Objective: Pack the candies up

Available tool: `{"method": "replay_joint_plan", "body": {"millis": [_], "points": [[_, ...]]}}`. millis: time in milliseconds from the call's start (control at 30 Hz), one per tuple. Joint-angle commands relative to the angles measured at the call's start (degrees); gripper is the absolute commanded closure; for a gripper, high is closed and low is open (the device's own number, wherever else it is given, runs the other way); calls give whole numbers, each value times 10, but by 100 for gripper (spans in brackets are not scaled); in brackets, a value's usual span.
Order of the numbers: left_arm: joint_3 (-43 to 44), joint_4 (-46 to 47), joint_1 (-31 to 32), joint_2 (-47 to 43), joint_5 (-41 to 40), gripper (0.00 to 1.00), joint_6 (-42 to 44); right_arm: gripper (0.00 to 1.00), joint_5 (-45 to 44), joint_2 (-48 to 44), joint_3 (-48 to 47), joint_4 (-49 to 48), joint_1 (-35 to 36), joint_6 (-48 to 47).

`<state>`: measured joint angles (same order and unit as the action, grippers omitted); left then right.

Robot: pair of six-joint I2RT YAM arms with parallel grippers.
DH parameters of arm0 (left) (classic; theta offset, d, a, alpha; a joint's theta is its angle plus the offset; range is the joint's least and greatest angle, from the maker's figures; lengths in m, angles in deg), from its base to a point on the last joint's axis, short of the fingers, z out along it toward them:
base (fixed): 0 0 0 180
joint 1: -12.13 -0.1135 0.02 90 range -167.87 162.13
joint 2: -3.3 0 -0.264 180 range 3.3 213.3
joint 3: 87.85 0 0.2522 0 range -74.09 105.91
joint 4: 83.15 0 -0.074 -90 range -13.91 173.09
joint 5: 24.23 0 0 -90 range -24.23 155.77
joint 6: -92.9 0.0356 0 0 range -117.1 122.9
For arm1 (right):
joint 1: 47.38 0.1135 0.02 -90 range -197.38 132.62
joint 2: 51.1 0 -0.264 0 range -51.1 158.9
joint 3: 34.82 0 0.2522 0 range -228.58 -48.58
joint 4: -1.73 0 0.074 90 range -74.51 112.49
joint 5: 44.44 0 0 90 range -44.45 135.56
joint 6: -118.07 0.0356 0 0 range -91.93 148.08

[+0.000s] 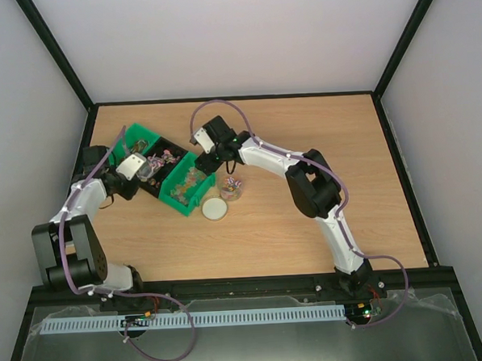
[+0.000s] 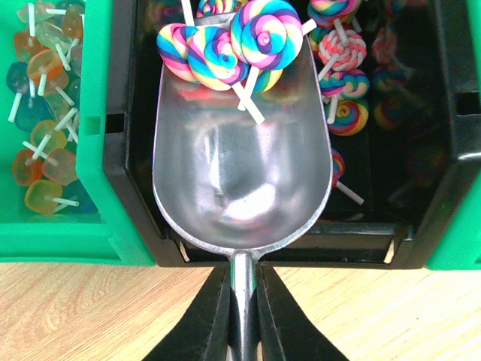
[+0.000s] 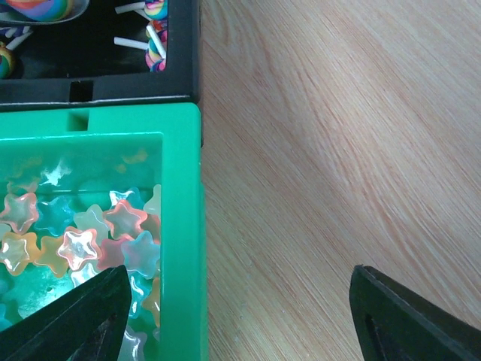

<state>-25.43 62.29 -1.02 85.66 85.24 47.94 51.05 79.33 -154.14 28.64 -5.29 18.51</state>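
Wooden table (image 1: 306, 185), seen from the robot's side, with two arms reaching in from the near edge.

Three open bins lie in a slanted row at the left: a far green bin (image 1: 138, 137), a black bin (image 1: 173, 146) in the middle, and a near green bin (image 1: 185, 187).

One clear jar (image 1: 231, 189) stands upright just right of the near green bin, with a few candies showing inside. One round whitish lid (image 1: 214, 208) lies flat on the table just near-left of the jar.

One metal scoop (image 2: 240, 180) sits over the black bin. The left gripper (image 2: 242, 274) is clamped tight on its handle.

The right gripper (image 3: 240, 301) hangs over the right rim of the near green bin. Its jaws are spread wide, with nothing between them.

Candies, by kind:
- At least four swirl lollipops (image 2: 225, 49) lie at the scoop's far lip. More lie loose on the black bin's floor, too many to count.
- Star-shaped candies (image 3: 79, 244) fill the near green bin. They are pink, blue and orange, heaped beyond counting.
- Translucent stick candies (image 2: 45, 68), orange and blue, fill the far green bin.
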Motion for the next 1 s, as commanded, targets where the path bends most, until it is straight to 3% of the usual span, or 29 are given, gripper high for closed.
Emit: {"method": "replay_joint_plan", "body": {"millis": [0,267,533,967], "points": [[-6,-23,-3,-28,18,98,31,17,0,-36,-5,2,-1,7],[7,-63,-4,-78,37,98,61,5,15,-67,10,-10,-14,20],[46,-121,14,-106,69,98,83,2,39,-94,4,16,-46,43],[68,-132,153,-126,82,98,76,1,76,-165,71,20,-129,91]]}}
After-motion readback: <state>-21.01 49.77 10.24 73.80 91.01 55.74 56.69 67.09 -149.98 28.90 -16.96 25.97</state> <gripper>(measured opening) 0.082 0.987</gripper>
